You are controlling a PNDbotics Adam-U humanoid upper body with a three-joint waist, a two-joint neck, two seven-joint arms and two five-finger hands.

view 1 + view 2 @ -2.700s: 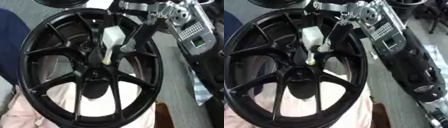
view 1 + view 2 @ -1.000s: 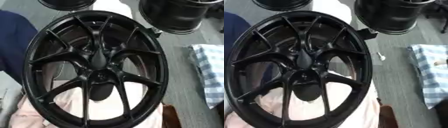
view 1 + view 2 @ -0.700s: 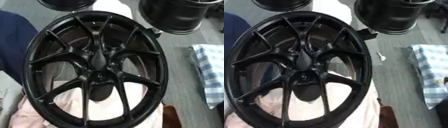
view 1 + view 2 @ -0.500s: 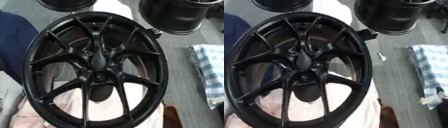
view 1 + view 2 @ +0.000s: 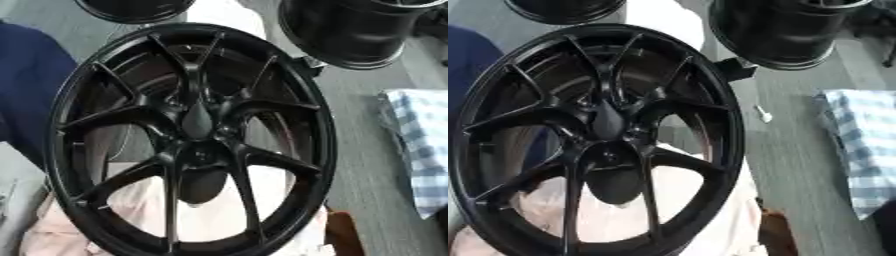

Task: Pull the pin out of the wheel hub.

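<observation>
Grey floor all around; large black multi-spoke alloy wheel hub [image 5: 188,140] fills view, neither hand visible, no pin discernible.

Soft, even daylight is falling across both views, slight blur is softening edges, and faint sheen is showing on the black wheel [image 5: 192,140].

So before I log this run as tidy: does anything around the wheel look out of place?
One thing: a small white object lies loose on the grey floor right of the black wheel. I can't identify it. Neither hand is in view.
</observation>
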